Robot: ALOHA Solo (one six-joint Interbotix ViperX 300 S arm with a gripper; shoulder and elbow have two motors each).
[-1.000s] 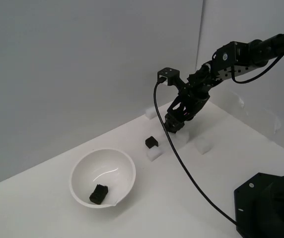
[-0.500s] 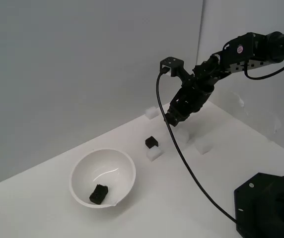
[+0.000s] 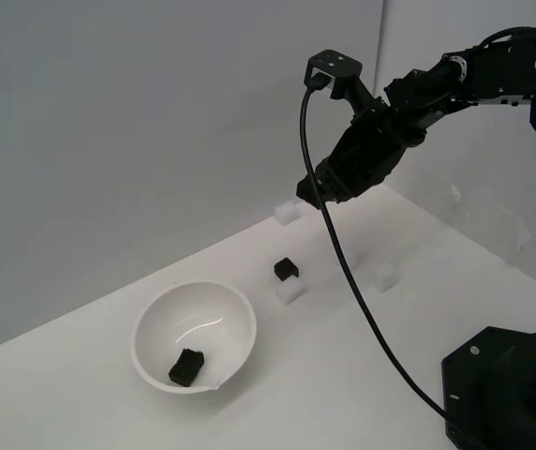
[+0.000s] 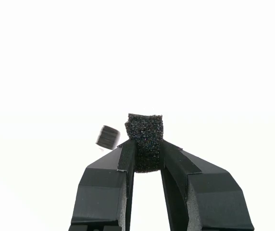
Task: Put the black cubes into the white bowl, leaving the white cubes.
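My gripper (image 4: 146, 150) is shut on a black cube (image 4: 145, 137), which sits between the two pads in the wrist view. In the exterior view the gripper (image 3: 309, 195) hangs well above the table, near the back wall, and the held cube cannot be told from the dark fingers. A second black cube (image 3: 286, 270) lies on the table and shows blurred in the wrist view (image 4: 108, 136). A third black cube (image 3: 186, 367) lies inside the white bowl (image 3: 156, 309) at the exterior view's left. White cubes lie at the wall (image 3: 287, 213), beside the table's black cube (image 3: 290, 292) and further right (image 3: 381, 276).
The arm's black base (image 3: 507, 389) fills the exterior view's lower right corner. A black cable (image 3: 343, 262) hangs from the wrist camera down across the table to the base. Grey walls close the back and the exterior view's right.
My gripper has risen from the table surface, up and slightly toward the back wall, with the black cube held in it. The other cubes and the bowl have not moved.
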